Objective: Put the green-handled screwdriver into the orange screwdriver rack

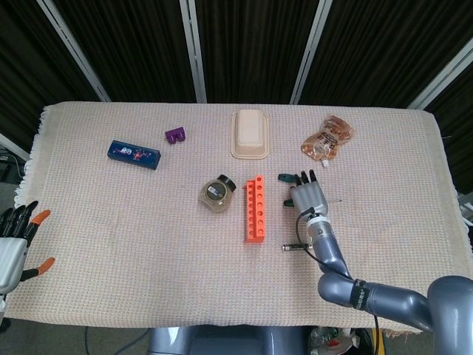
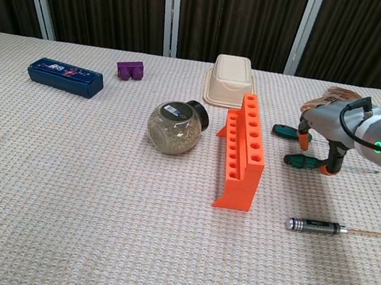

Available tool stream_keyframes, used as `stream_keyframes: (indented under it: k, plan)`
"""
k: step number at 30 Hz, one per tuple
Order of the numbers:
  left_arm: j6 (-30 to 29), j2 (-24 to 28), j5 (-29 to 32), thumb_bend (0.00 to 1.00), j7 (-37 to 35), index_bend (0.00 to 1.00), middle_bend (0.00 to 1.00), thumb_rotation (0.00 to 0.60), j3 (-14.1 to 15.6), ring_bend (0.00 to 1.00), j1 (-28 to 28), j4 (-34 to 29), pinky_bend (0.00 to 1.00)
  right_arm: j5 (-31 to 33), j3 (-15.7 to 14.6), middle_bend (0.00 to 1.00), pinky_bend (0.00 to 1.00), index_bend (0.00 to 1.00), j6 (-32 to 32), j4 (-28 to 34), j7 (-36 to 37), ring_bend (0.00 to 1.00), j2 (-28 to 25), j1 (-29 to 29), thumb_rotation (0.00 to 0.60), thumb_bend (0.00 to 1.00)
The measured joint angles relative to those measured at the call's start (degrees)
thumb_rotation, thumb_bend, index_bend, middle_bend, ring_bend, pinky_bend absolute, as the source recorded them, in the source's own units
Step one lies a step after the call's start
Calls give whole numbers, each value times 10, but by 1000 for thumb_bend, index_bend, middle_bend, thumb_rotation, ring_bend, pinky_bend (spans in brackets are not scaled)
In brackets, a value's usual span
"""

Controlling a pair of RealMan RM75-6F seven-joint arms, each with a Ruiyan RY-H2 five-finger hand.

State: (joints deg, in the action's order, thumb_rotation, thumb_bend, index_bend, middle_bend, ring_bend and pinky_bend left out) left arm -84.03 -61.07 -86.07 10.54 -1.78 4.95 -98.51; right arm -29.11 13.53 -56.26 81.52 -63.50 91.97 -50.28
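Two green-handled screwdrivers lie right of the upright orange rack [image 1: 255, 208] [image 2: 244, 151]. The far one [image 1: 284, 177] [image 2: 284, 131] is partly covered by my right hand. The near one [image 1: 287, 202] [image 2: 306, 162] lies under my right hand [image 1: 307, 196] [image 2: 324, 130], which is lowered over it with fingers spread. An orange-tipped thumb [image 2: 331, 166] is down at the handle's right end and other fingers [image 2: 302, 138] are behind it. I see no closed grip. My left hand [image 1: 13, 240] hangs open off the table's lower left edge.
A black-handled screwdriver [image 1: 295, 247] [image 2: 315, 226] lies near the right hand. A glass jar [image 1: 216, 191] [image 2: 176, 129] stands left of the rack. Further back are a cream container [image 1: 249, 133], a purple block [image 1: 175, 135], a blue box [image 1: 133, 154] and an orange pouch [image 1: 327, 138].
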Motion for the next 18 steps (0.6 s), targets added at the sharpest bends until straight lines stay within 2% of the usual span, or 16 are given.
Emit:
stream_keyframes:
  k: [10,18]
  plan:
    - [4,-3,5,159,-2,143,0,600,-1,0,2,4,0,76,-15,51,0,361,7,-15,-29,0,7,-41,600,251]
    - [2,-4,8,158,-4,143,0,600,-1,0,2,7,0,90,-31,52,0,397,-2,5,-23,0,-1,-48,600,251]
